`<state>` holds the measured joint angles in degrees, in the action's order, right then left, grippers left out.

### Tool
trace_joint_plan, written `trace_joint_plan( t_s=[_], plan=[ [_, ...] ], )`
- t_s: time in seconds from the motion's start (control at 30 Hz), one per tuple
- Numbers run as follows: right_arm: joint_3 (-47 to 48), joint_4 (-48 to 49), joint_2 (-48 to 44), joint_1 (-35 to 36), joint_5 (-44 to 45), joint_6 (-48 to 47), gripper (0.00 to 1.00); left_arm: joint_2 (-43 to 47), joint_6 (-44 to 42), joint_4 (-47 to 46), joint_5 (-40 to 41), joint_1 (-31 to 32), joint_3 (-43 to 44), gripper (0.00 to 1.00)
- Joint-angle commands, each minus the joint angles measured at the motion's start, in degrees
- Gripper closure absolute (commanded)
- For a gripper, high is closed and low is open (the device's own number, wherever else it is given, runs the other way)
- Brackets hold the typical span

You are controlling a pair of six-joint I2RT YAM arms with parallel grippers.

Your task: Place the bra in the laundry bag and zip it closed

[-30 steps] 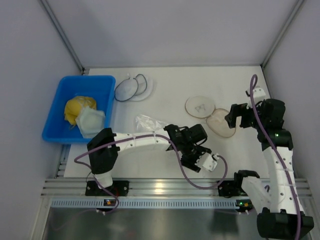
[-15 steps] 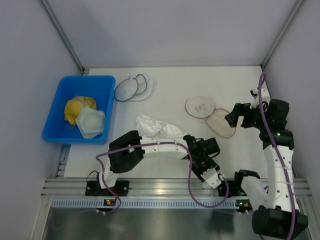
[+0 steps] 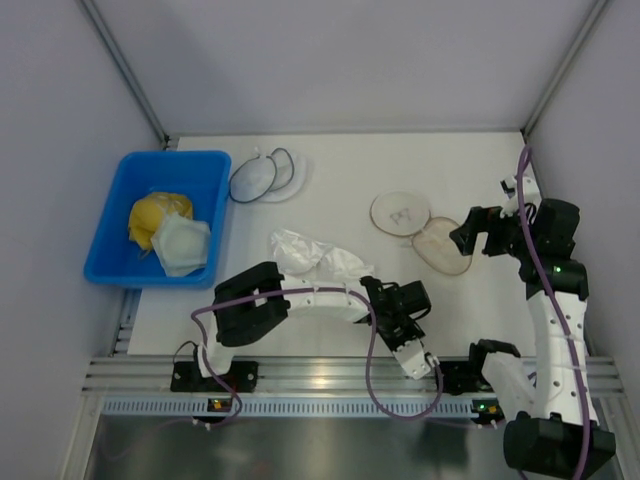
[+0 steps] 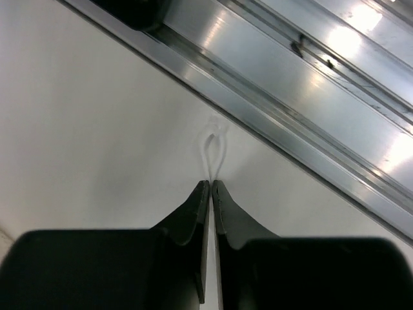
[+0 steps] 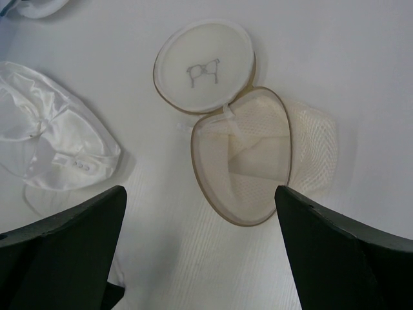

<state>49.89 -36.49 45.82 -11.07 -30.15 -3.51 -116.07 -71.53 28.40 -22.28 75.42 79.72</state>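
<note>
Bra (image 3: 315, 257) lay beside your left claw (image 4: 211, 186), clamped on its strap (image 4: 209, 171) | right claw (image 5: 200, 191) gaped empty over laundry bag (image 5: 242, 169)

— What sort of place have we got here?
— A robotics lab cell, I'd say: plain grey panel walls (image 3: 60, 120) boxing in a white desk (image 3: 340, 180).
— And that near edge?
— An aluminium rail (image 3: 330, 375), with the left arm (image 3: 300, 293) and right arm (image 3: 555, 310) bolted on, and a blue bin (image 3: 108, 230) at far left.
</note>
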Motion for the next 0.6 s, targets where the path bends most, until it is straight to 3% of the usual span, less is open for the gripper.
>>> trace_joint_plan(
  t_s=[0.0, 0.07, 0.2, 0.33, 0.43, 0.57],
  plan=[
    [2.8, 0.5, 0.3, -1.2, -1.0, -1.4, 0.01, 3.3, 1.8, 4.7, 0.2, 0.1, -3.1, 0.9],
    [3.3, 0.5, 0.8, -1.2, -1.0, -2.3, 0.01, 5.1, 5.4, 9.2, -0.3, -0.1, -3.1, 1.0],
    [4.3, -0.3, 1.8, -1.3, -1.1, -3.8, 0.01, 13.1, 17.1, 9.7, -3.3, -0.3, -4.7, 1.0],
    [5.0, -0.4, 2.6, -1.3, -1.7, -4.7, 0.01, 22.5, 36.6, 9.7, -7.1, -2.0, -2.9, 1.0],
    [5.0, -0.7, 3.2, -1.3, -2.1, -4.8, 0.01, 26.3, 48.1, 8.1, -7.2, -6.7, -2.4, 1.0],
    [5.2, -1.0, 3.5, -1.2, -2.6, -5.3, 0.01, 30.1, 60.5, 4.6, -5.6, -18.7, -4.7, 1.0]
  ],
)
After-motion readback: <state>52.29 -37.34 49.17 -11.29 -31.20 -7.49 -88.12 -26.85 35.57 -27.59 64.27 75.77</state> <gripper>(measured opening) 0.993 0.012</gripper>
